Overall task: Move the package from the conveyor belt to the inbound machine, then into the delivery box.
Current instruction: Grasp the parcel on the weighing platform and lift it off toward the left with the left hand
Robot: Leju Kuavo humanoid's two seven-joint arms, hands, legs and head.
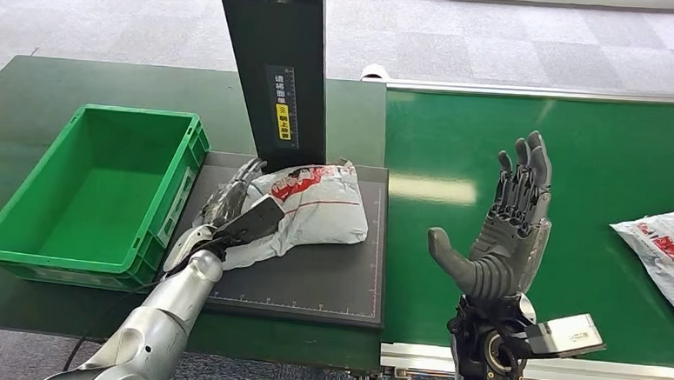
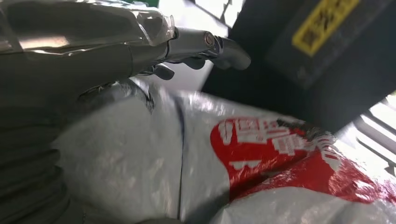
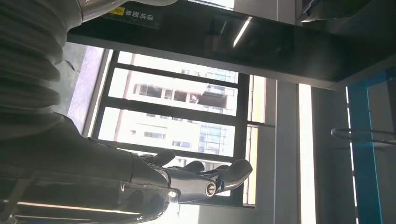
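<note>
At the far left an open green plastic crate (image 1: 98,191) sits on the dark green worktop (image 1: 33,104), its right wall just beside the flat black platform of the inbound machine (image 1: 311,280); the silver left arm reaches up from below across the platform's left edge, and the left hand (image 1: 233,204) lies on the left end of the white plastic mail package with red printing (image 1: 320,202), fingers (image 2: 219,46) stretched along its top; whether they clamp the bag or only rest on it I cannot tell. The package lies on the platform at the foot of the black upright post (image 1: 275,65); bare platform lies in front of it. Further right the right hand (image 1: 501,229) stands raised over the green conveyor belt (image 1: 536,148), pointing up, fingers apart, holding nothing. At the right edge a second white and red mail bag (image 1: 670,251) lies on the belt, well apart from that hand.
</note>
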